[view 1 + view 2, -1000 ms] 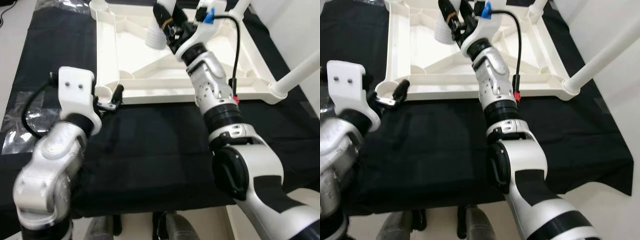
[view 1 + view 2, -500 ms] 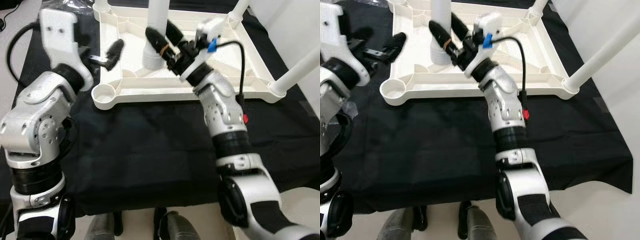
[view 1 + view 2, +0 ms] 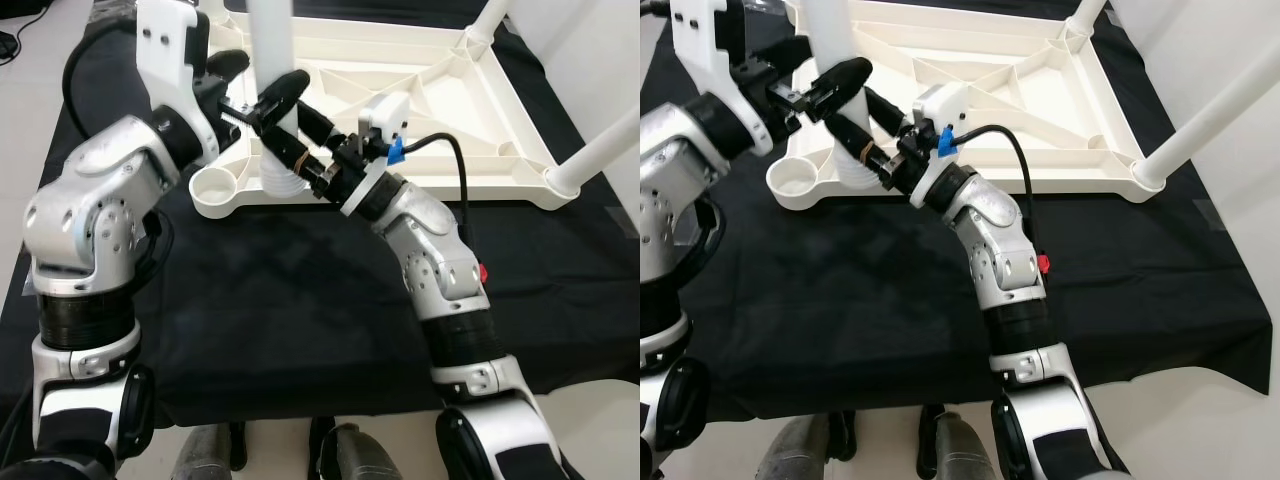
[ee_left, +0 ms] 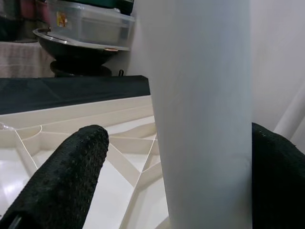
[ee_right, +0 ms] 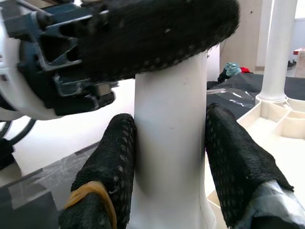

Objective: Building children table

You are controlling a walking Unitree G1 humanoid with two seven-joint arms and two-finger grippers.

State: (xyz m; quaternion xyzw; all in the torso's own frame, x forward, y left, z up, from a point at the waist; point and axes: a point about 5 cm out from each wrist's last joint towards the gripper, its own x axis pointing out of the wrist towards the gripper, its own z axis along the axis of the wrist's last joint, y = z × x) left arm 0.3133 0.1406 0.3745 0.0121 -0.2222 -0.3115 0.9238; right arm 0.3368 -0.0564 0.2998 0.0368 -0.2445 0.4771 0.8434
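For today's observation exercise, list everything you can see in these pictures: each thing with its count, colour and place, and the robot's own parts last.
Upturned plastic table top: one, cream-white, ribbed underside up, on the black cloth.
Fitted round table legs: three, white, rising from the top's right-side and back left corners.
Loose table leg with ribbed end: one, white, upright near the top's front left corner, held by the right gripper.
Empty round corner socket: one, white, front left corner.
Black cloth: one, spread under everything.
Left gripper: one, black fingers either side of the leg, higher up.
Right gripper: one, black fingers pressed on the leg lower down.
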